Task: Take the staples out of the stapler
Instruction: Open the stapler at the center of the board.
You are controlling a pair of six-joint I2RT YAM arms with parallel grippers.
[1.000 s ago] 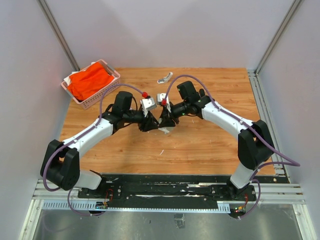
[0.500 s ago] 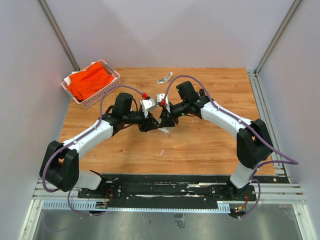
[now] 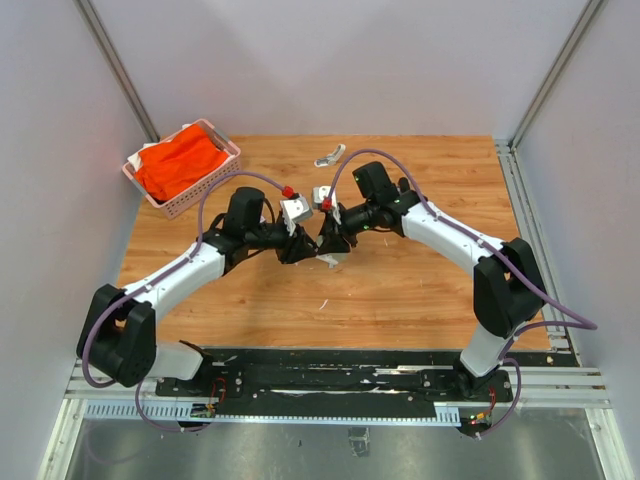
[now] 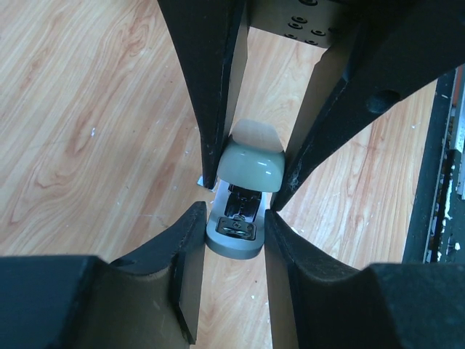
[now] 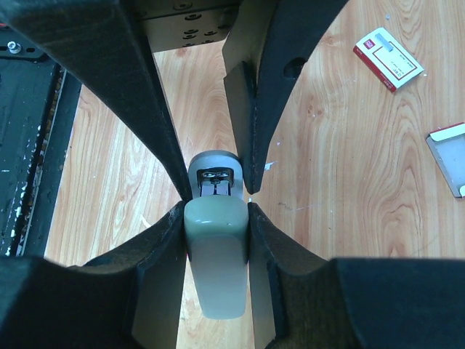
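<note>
The stapler (image 3: 328, 258) is pale grey-green here and is held well above the table's middle between both grippers. In the left wrist view my left gripper (image 4: 234, 218) is shut on its grey base end (image 4: 232, 234), both pads touching the sides. My right gripper (image 5: 215, 211) is shut on the rounded pale top arm (image 5: 216, 254). The top arm is lifted off the base, and the dark metal channel (image 5: 216, 178) shows between them. I cannot make out the staples in any view.
A pink basket (image 3: 182, 165) with orange cloth stands at the back left corner. A small white box with a red mark (image 5: 388, 58) and an open white tray (image 5: 450, 149) lie on the wood beyond the grippers. Tiny white specks dot the table.
My left gripper has narrowed onto the stapler's base end. The right gripper and both arms have hardly moved.
</note>
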